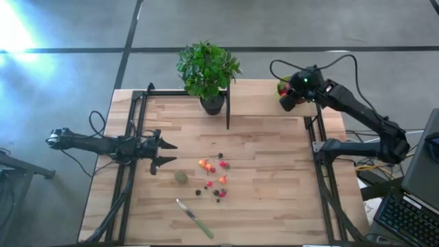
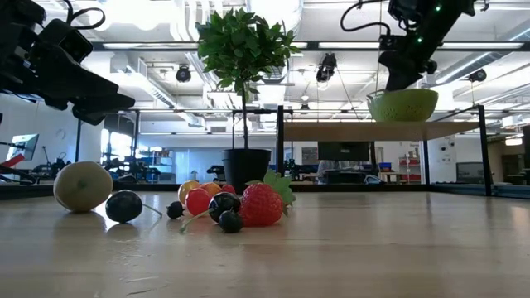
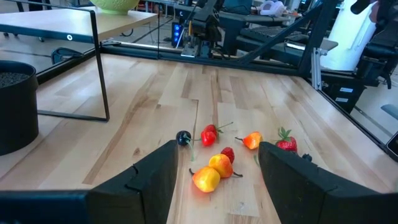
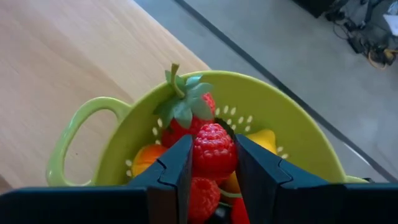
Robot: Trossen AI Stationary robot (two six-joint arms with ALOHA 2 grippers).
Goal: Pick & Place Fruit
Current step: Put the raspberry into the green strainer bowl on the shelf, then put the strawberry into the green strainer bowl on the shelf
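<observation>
Several tiny toy fruits [image 1: 214,180] lie loose on the wooden table's middle, with a dull-green ball [image 1: 180,177] at their left. At the far right, a lime-green bowl [image 4: 292,130] on a raised shelf holds a strawberry [image 4: 186,115], a yellow lemon [image 4: 264,142] and other fruit. My right gripper [image 4: 211,168] hangs over the bowl [image 2: 402,105], shut on a red raspberry [image 4: 214,149]. My left gripper [image 1: 170,154] waits open at the table's left, pointing level at the loose fruits [image 3: 214,168], with nothing between its fingers. My right gripper pinches the red raspberry by its two sides [image 4: 198,152] between its two fingers. The fingers slant down from above toward the bowl. The raspberry sits over the bowl's inside, above the fruit lying there; whether it touches that fruit I cannot tell.
A potted plant [image 1: 208,72] stands at the table's far middle, beside the shelf's thin black leg [image 1: 228,106]. A green-handled knife [image 1: 195,218] lies near the front edge. Black frame rails [image 1: 134,137] run along the table's left and right sides.
</observation>
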